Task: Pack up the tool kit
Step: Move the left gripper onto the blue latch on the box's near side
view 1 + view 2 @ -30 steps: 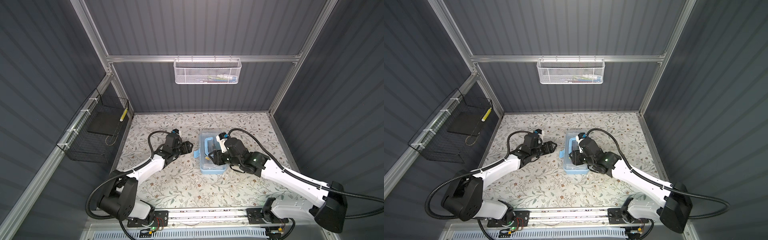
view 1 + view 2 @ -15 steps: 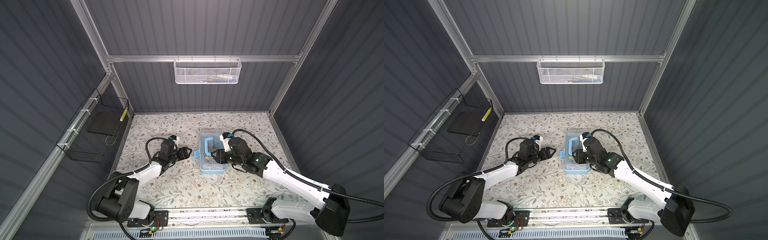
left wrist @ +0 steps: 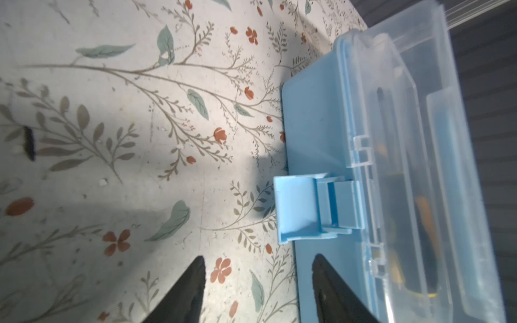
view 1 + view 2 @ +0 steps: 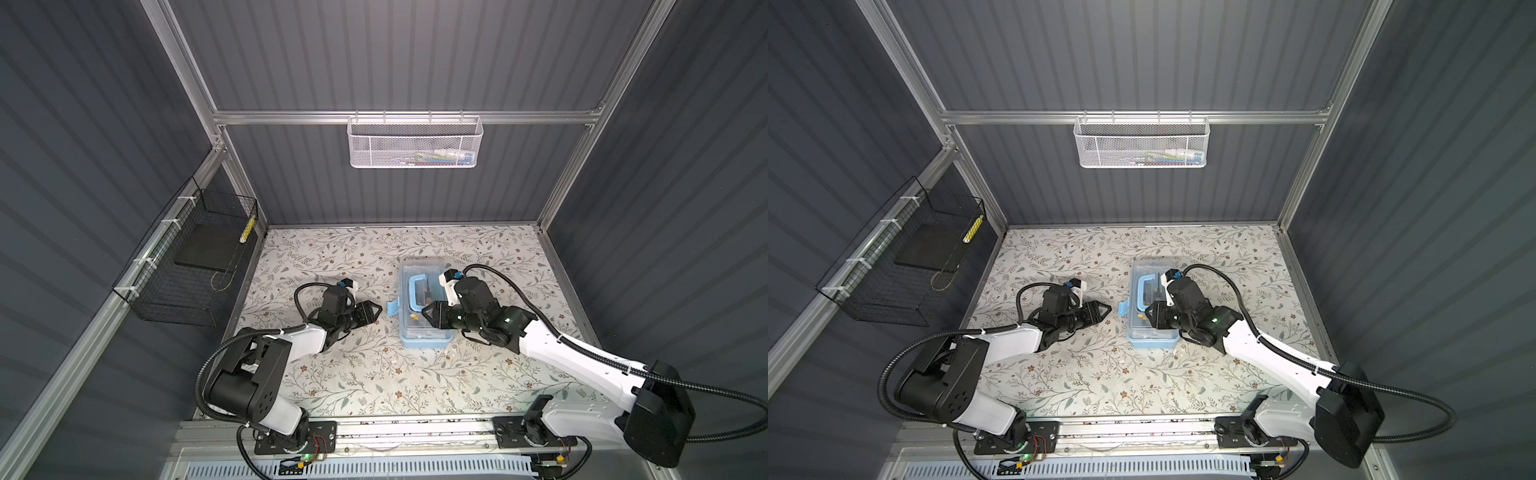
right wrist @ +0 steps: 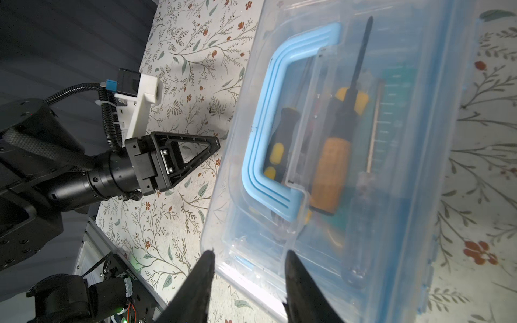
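On the bench (image 4: 374,374) the box (image 4: 424,338) sits just right of centre, in both top views. Packing looks nearly finished. The clear lid (image 5: 419,139) lies down over the box, with the handle (image 5: 260,125) folded flat on top. Screwdrivers (image 5: 333,167) show through the lid, inside. No loose tool shows on the bench. What seems left is fastening: the latch (image 3: 296,207), at the box's 9 o'clock side, sticks out unclipped.

The left gripper (image 3: 257,260) lies low at 9 o'clock of the box, aimed at the latch and just short of it. Its jaws are apart, holding and touching nothing. The right gripper (image 5: 249,251) reaches in from 4 o'clock over the lid's 6 o'clock half. Its jaws are moderately apart and clamped on nothing. One tip is over the lid, the other just off its edge. Whether either tip touches the lid, I cannot tell.
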`<control>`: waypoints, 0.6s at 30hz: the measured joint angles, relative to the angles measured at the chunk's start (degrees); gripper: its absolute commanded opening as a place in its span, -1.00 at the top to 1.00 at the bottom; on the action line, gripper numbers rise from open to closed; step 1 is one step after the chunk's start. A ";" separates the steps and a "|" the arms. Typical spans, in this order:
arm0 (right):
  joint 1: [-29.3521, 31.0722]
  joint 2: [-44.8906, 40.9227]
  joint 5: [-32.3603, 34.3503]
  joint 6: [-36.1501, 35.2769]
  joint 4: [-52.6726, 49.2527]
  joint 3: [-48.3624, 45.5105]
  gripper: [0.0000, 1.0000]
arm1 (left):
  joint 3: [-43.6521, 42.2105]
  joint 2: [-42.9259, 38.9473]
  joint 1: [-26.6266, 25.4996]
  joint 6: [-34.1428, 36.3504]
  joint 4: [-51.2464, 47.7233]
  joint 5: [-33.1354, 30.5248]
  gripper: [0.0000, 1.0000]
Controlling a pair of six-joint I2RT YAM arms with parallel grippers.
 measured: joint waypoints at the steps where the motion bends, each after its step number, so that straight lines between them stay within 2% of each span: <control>1: -0.09 0.00 -0.15 0.11 0.11 -0.24 0.15 | -0.13 0.50 0.13 -0.24 0.61 0.42 -0.21; 5: -0.22 0.00 -0.79 0.57 0.57 -0.68 0.16 | -0.85 2.71 0.66 -2.10 5.55 2.86 -0.16; 12: -0.44 -0.02 -1.01 0.70 1.49 -0.74 0.18 | -1.20 12.00 1.33 -8.70 19.78 9.42 0.11; 18: -0.44 -0.15 -0.98 0.72 1.86 -1.60 0.18 | -1.57 19.10 1.49 -14.47 30.86 13.62 0.14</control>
